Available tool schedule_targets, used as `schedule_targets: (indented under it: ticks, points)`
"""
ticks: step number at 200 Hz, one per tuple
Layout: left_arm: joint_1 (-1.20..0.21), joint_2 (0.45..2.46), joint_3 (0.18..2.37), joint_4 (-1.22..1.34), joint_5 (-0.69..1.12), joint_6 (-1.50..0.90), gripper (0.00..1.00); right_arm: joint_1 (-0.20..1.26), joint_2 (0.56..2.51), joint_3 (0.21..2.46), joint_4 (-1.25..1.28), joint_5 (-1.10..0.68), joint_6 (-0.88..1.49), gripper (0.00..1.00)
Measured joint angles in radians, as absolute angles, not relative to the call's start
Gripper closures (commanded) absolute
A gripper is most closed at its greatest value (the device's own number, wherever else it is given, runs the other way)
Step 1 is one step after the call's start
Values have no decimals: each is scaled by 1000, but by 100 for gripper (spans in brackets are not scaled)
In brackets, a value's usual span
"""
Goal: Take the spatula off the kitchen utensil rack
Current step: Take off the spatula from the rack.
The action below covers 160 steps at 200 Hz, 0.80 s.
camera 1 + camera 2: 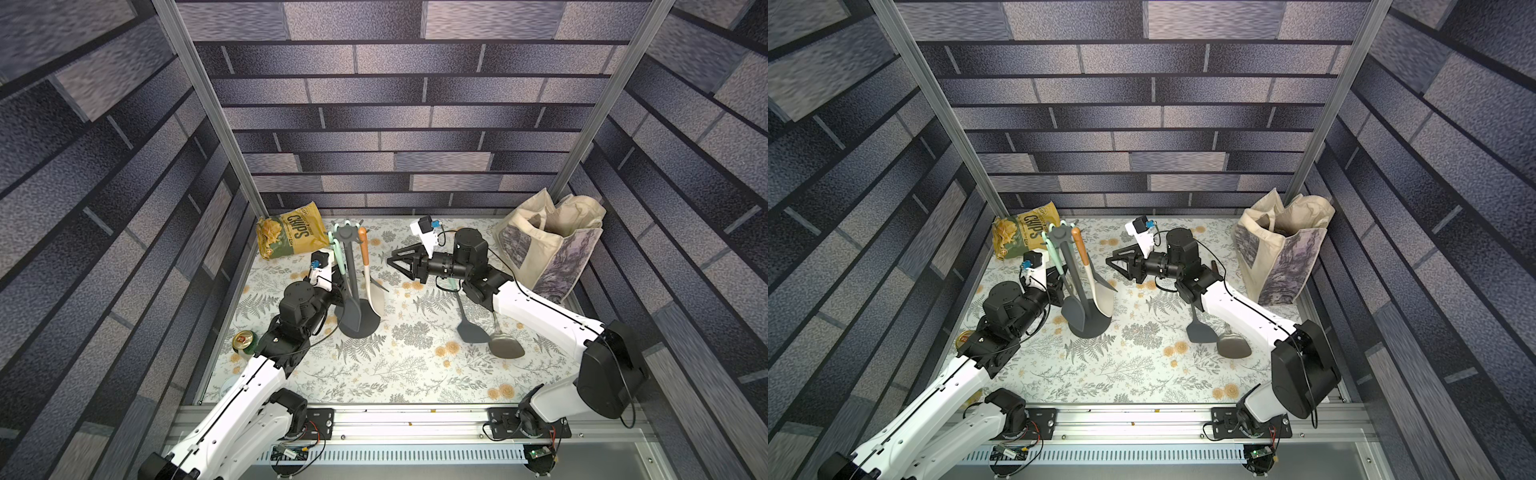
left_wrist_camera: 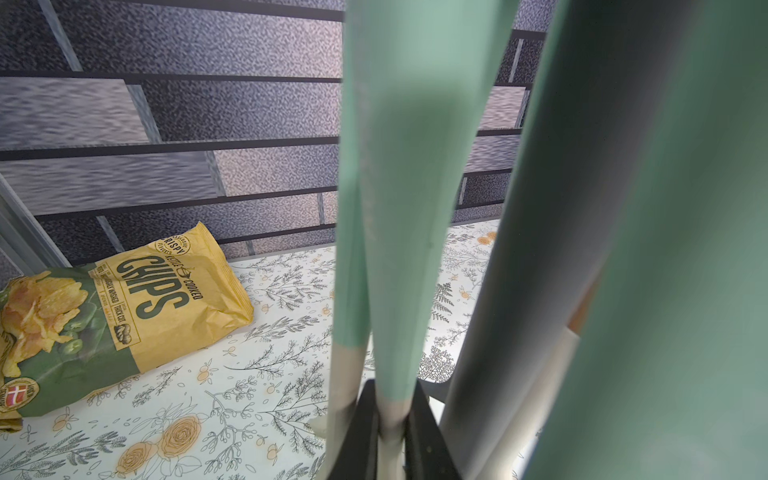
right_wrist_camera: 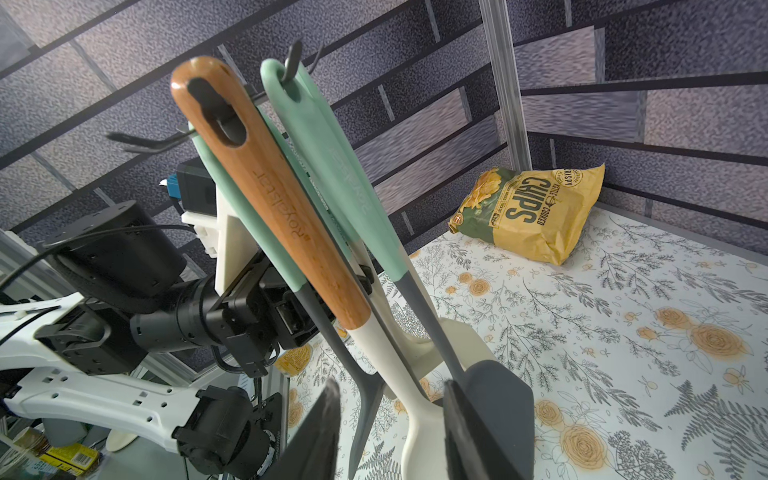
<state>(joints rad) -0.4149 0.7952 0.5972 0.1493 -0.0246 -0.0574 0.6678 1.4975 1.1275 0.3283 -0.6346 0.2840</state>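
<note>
The dark grey kitchen utensil rack (image 1: 350, 274) stands left of the table's middle, with several utensils hanging from its hooks. The spatula (image 1: 365, 257) has a wooden handle and a white blade and hangs on the rack's right side, also close up in the right wrist view (image 3: 282, 216). My right gripper (image 1: 392, 262) is open just right of it, and the white neck shows between its fingertips (image 3: 328, 415) without touching. My left gripper (image 2: 390, 419) is shut on the neck of a mint-handled utensil (image 2: 399, 208) on the rack's left side.
A chips bag (image 1: 291, 237) lies at the back left and a canvas tote bag (image 1: 552, 249) stands at the back right. A dark spatula (image 1: 471, 328) and a grey spoon (image 1: 505, 345) lie under the right arm. A can (image 1: 243, 340) sits by the left arm.
</note>
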Motion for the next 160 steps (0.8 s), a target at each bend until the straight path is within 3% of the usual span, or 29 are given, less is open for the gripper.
schedule_targets:
  ticks: [160]
  points:
    - [-415,801,605,141,4,-57,86,751,1554,1241,341,-612,226,58]
